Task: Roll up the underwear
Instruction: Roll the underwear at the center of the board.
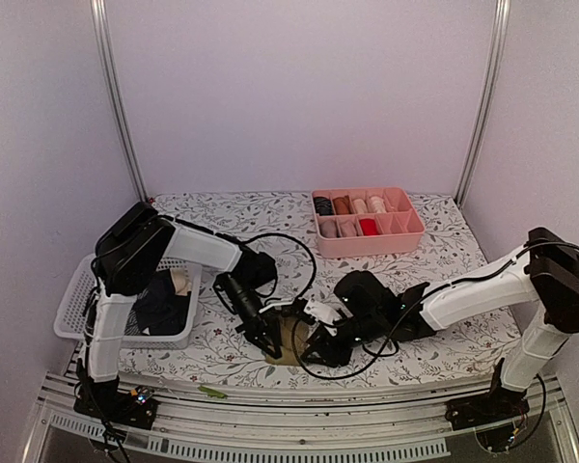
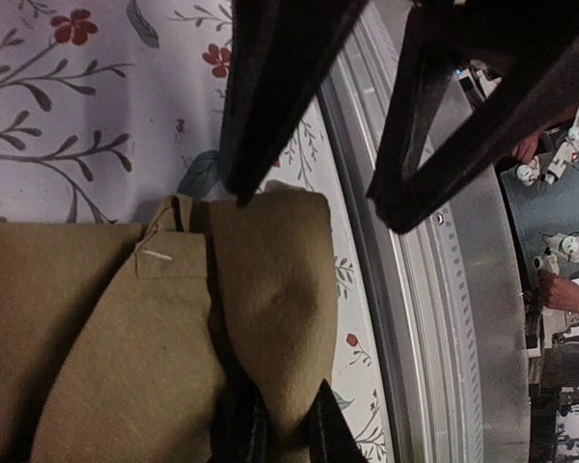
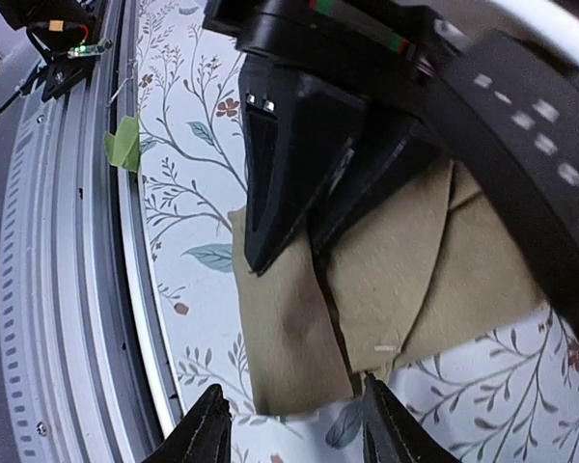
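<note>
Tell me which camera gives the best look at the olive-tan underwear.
The right wrist view: the olive-tan underwear lies folded on the floral cloth, both overlapping flaps visible. The left wrist view shows one corner, partly out of frame. The top external view shows only a sliver between the grippers.

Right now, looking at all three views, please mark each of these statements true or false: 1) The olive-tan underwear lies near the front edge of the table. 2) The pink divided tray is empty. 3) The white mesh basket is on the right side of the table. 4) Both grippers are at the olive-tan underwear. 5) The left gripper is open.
1) True: the olive-tan underwear lies by the metal rail at the table's near edge.
2) False: the pink divided tray holds rolled items in several compartments.
3) False: the white mesh basket sits on the left side.
4) True: the left gripper and right gripper meet over it.
5) True: its fingers stand apart above the cloth.
</note>
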Motion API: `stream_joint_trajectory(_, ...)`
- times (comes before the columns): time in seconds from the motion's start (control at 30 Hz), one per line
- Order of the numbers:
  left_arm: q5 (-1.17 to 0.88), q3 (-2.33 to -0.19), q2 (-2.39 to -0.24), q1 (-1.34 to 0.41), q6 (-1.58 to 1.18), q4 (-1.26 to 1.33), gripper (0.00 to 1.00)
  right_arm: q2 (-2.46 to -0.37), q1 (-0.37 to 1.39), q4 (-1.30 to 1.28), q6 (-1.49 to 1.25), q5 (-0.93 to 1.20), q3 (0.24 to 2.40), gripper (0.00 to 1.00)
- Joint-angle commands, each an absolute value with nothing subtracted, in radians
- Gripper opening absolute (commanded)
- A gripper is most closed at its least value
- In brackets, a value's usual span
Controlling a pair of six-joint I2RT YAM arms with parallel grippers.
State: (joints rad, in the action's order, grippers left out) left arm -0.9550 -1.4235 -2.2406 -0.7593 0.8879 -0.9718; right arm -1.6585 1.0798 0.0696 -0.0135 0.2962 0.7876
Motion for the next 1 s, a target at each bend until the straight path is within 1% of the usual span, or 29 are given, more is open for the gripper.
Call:
stream_joint_trajectory(0.0,-0.861,-1.427,-2.333,-0.741,0.947,-1.062,0.06,-1.774,1.115,0.081,0.107,0.263,0.883,0.47)
stream_joint_trajectory(0.2,-0.862,-1.445,-2.362,-0.732,0.95,-1.071,0.07,-1.872,1.13,0.089,0.177,0.282,0.932,0.46)
stream_joint_trajectory(0.27,-0.866,-1.451,-2.365,-0.731,0.95,-1.072,0.08,-1.894,1.134,0.088,0.193,0.282,0.935,0.42)
stream_joint_trajectory(0.33,-0.869,-1.456,-2.364,-0.729,0.95,-1.072,0.1,-1.906,1.136,0.083,0.201,0.285,0.935,0.29)
stream_joint_trajectory(0.37,-0.87,-1.458,-2.361,-0.726,0.952,-1.071,0.12,-1.905,1.137,0.078,0.204,0.289,0.936,0.13)
stream_joint_trajectory(0.4,-0.871,-1.459,-2.353,-0.722,0.948,-1.065,0.16,-1.901,1.137,0.072,0.205,0.295,0.935,0.02)
stream_joint_trajectory(0.43,-0.873,-1.457,-2.343,-0.718,0.942,-1.057,0.21,-1.894,1.137,0.068,0.204,0.3,0.933,0.0)
stream_joint_trajectory(0.5,-0.876,-1.454,-2.302,-0.707,0.936,-1.039,0.34,-1.88,1.138,0.057,0.188,0.319,0.93,0.0)
stream_joint_trajectory(0.53,-0.877,-1.446,-2.273,-0.7,0.923,-1.018,0.41,-1.877,1.137,0.049,0.179,0.331,0.932,0.0)
stream_joint_trajectory(0.6,-0.881,-1.421,-2.191,-0.681,0.892,-0.964,0.54,-1.882,1.137,0.026,0.147,0.369,0.937,0.0)
stream_joint_trajectory(0.67,-0.879,-1.389,-2.078,-0.654,0.857,-0.895,0.65,-1.893,1.131,0.012,0.111,0.421,0.937,0.0)
stream_joint_trajectory(0.73,-0.863,-1.334,-1.962,-0.622,0.802,-0.796,0.72,-1.913,1.119,0.01,0.059,0.488,0.937,0.0)
stream_joint_trajectory(0.8,-0.831,-1.282,-1.84,-0.593,0.731,-0.694,0.76,-1.94,1.103,0.01,0.012,0.558,0.94,0.0)
stream_joint_trajectory(0.97,-0.633,-1.118,-1.492,-0.552,0.553,-0.346,0.94,-1.997,1.06,0.031,-0.096,0.717,0.945,0.0)
